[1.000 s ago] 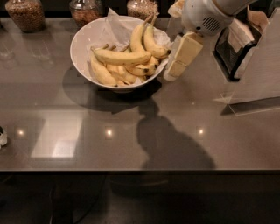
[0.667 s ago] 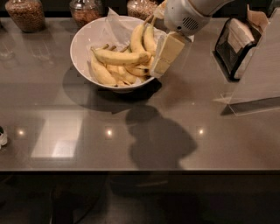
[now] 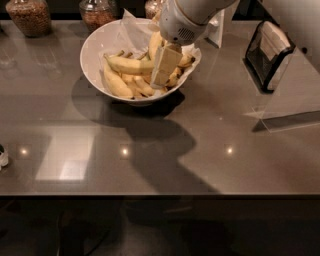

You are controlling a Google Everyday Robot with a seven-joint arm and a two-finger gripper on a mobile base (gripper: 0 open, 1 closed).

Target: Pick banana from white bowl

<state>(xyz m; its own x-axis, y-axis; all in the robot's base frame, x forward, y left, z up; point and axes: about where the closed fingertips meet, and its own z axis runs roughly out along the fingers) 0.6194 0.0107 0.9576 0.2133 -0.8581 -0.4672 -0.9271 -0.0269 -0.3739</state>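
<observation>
The white bowl [image 3: 95, 50] stands at the back of the grey table, lined with crinkled white paper and filled with several yellow bananas. A long, nearly straight banana [image 3: 127, 64] lies across the top of the pile, stem to the left. My gripper [image 3: 164, 67] hangs from the white arm that comes in from the upper right. It is over the right half of the bowl, its cream finger pointing down into the pile just right of the long banana's end. The bananas behind the finger are partly hidden.
Glass jars stand along the back edge: one at the far left [image 3: 29, 16], two behind the bowl [image 3: 96, 12]. A dark napkin holder [image 3: 267, 47] and a clear plastic sign stand [image 3: 290, 90] are at the right. A small object [image 3: 3, 156] sits at the left edge.
The gripper has moved left, from beside the bowl's right rim to over the bananas inside the bowl. The bananas have not visibly moved.
</observation>
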